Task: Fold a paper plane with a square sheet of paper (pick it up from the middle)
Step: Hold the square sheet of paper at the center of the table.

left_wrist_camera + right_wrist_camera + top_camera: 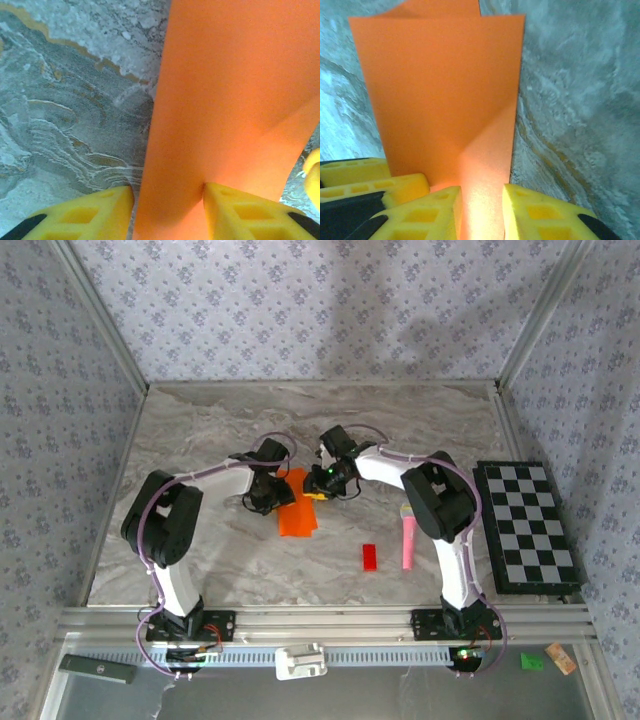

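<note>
The square sheet of paper [298, 515] is bright orange and lies folded to a narrow rectangle on the marble table [200, 430] between both arms; no paper plane is in view. My left gripper [268, 494] sits at its left edge. In the left wrist view the paper [230, 100] runs up between the left gripper's [167, 210] yellow fingers [250, 212], which stand apart. My right gripper [325, 480] is at the paper's right edge. There the paper [440, 90] shows a diagonal crease, and a lifted strip lies between the right gripper's [482, 212] parted fingers [540, 215].
A small red block [369, 556] and a pink toy microphone [409, 535] lie right of the paper. A black-and-white checkerboard [528, 527] fills the table's right edge. Patterned walls close in the back and both sides.
</note>
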Action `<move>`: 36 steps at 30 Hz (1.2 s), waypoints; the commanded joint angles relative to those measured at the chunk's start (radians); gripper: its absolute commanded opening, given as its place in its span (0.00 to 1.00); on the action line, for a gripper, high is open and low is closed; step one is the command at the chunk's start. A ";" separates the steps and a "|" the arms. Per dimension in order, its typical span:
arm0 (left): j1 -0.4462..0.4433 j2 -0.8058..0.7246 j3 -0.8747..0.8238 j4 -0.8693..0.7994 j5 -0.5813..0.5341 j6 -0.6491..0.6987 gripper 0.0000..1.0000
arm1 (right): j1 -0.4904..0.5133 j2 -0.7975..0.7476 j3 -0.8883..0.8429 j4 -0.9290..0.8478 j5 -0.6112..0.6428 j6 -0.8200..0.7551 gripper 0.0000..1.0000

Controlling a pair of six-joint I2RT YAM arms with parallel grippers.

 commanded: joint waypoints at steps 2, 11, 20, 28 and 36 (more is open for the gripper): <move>0.019 0.047 -0.053 0.002 -0.008 -0.042 0.41 | -0.029 -0.081 -0.031 0.036 0.001 0.028 0.30; 0.058 0.035 -0.127 0.089 0.039 -0.144 0.40 | -0.048 -0.097 -0.083 0.067 0.007 0.038 0.31; 0.081 0.022 -0.159 0.128 0.043 -0.212 0.42 | -0.042 -0.085 -0.101 0.080 0.003 0.042 0.31; 0.080 0.056 -0.153 0.104 0.038 -0.220 0.42 | -0.037 -0.083 -0.107 0.080 0.005 0.038 0.31; 0.078 0.095 -0.125 0.064 0.042 -0.203 0.43 | -0.022 -0.070 -0.098 0.081 -0.004 0.028 0.31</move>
